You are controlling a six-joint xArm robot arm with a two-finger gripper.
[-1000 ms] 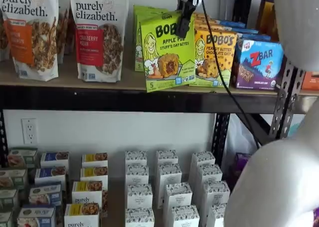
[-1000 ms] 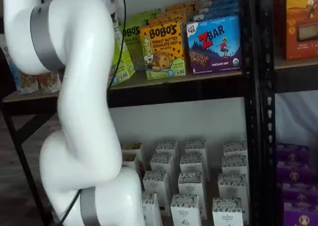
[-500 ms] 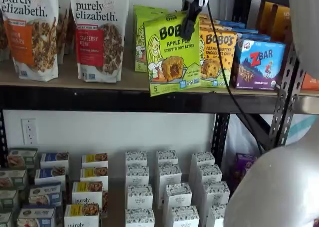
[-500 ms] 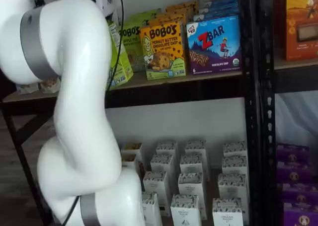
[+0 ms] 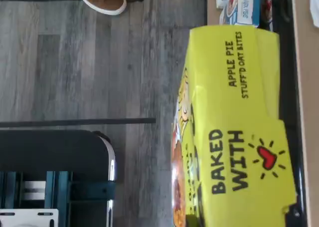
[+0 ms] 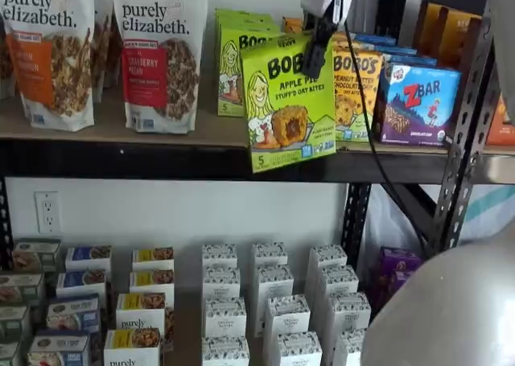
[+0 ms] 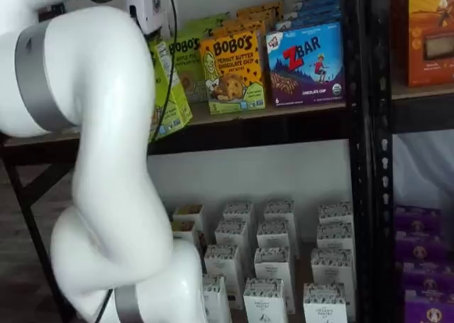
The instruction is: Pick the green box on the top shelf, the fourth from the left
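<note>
Lime-green cardboard fills the middle of a shelf view: the green box (image 6: 288, 100) hangs tilted, its lower edge out in front of the black beam of the top shelf (image 6: 121, 158) and apparently clear of the board. The gripper (image 6: 315, 48) comes down from the top edge of that frame, right of centre, with its black fingers clamped on the box's top, a cable trailing beside them. In the other shelf view the same box (image 7: 169, 89) shows edge-on in the upper left, just past the white arm (image 7: 106, 124), jutting forward of the shelf front. The wrist view sees the box's lid (image 5: 239, 137) close up, with grey plank floor beyond it.

The box is out of its row, so the step in hand looks like the withdrawal. To do it well, draw straight back from the shelf, level, until the lower corner is well past the beam. The tilt suggests the hold sits off the box's centre, so go slowly and avoid any twist of the wrist that could let it swing or slip. How deep the fingers bite is hard to judge here. The yellow box (image 6: 356, 88) just beside on the right and the second green box (image 6: 233, 60) behind should be left undisturbed.
</note>
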